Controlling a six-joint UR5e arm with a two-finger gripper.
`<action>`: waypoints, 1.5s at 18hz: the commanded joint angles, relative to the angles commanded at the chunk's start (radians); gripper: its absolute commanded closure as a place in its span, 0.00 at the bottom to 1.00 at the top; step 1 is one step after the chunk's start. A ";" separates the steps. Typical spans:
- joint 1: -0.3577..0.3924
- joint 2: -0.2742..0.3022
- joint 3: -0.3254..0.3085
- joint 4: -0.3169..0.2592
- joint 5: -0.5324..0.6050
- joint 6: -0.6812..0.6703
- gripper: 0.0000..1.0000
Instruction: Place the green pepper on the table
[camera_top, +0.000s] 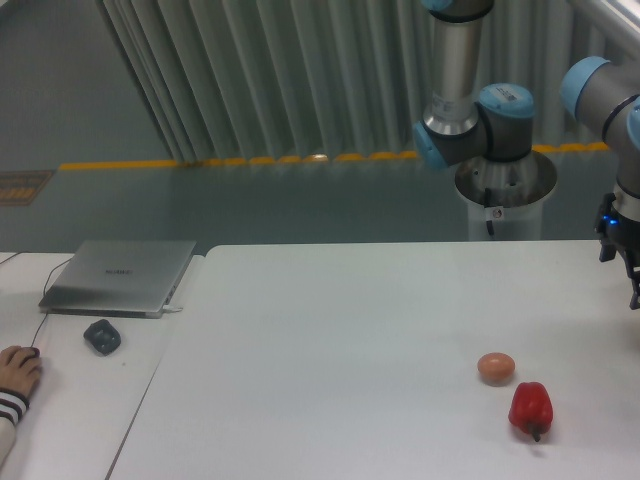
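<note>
The green pepper is out of view. The wide white table (350, 330) fills the lower middle and right. My gripper (624, 258) hangs at the far right edge, a short way above the table's back right corner. It is dark with a blue light, and the frame edge cuts part of it off. One dark finger (606, 246) shows on its left side. Whether the jaws are open or shut, or hold anything, is not visible.
A red bell pepper (530, 408) lies near the front right, with a brownish-orange egg-like ball (496, 367) just behind and left of it. On the narrower desk at left are a closed laptop (120, 277), a dark mouse (102, 336) and a person's hand (18, 372).
</note>
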 joint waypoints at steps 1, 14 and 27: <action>0.000 0.000 0.000 0.000 0.000 0.000 0.00; 0.070 0.003 -0.032 0.049 0.021 0.040 0.00; 0.129 -0.017 -0.031 0.120 0.086 0.287 0.00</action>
